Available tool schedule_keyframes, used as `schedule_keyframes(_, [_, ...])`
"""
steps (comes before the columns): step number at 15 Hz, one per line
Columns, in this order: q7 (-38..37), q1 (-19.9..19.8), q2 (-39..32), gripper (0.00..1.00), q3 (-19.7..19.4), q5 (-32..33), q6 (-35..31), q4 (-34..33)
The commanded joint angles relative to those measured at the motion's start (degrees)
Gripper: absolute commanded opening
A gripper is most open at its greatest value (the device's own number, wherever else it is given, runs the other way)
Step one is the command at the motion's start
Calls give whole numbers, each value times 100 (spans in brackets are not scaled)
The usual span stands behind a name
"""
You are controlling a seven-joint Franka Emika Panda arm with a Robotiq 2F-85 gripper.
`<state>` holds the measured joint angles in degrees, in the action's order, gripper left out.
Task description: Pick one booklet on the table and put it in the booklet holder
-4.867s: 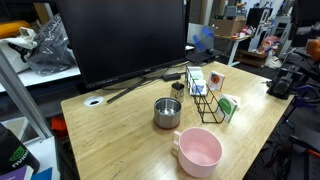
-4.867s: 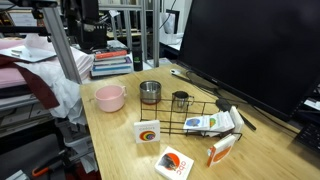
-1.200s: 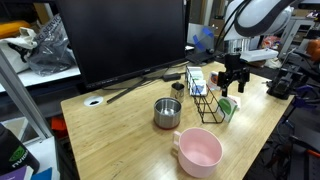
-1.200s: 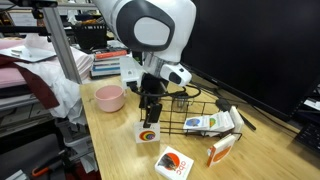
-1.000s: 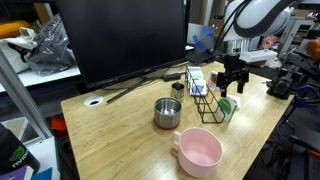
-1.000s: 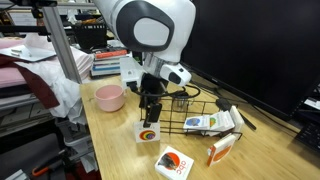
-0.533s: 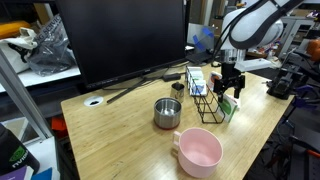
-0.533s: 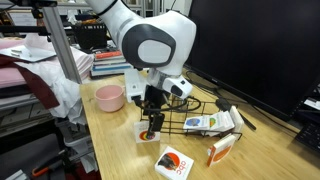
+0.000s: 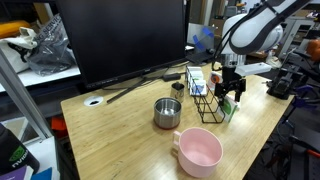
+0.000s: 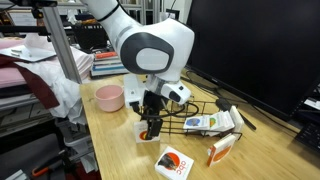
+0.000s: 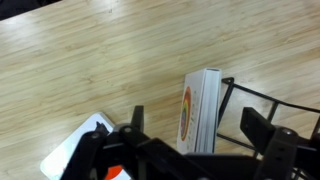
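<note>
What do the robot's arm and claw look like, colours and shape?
The arm is glossy white, built of fat rounded segments, with a dark round cap on one joint. The claw is black, with two blocky fingers. A black cable runs along the arm. No markings can be made out.

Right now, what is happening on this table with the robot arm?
The Franka arm holds its gripper low at a small booklet, which stands on edge on the wooden table beside the black wire booklet holder. In the wrist view the jaws are open, one on each side of the booklet. It is not yet gripped and not yet in the holder.
</note>
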<state>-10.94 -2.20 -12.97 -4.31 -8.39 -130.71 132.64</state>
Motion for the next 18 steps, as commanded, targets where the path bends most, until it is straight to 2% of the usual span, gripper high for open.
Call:
schedule_keyframes(1, [51, -69, 6, 73, 25, -154, -194, 97])
schedule_keyframes(3, [51, -71, 11, 63, 24, -197, -222, 114])
schedule_keyframes(8, [60, -76, 4, 26, 25, -280, -253, 129])
schedule_keyframes(12, [56, -66, -12, 1, 27, -271, -203, 133])
schedule_keyframes(18, [-246, -36, 142, 4, -53, -99, -50, 193])
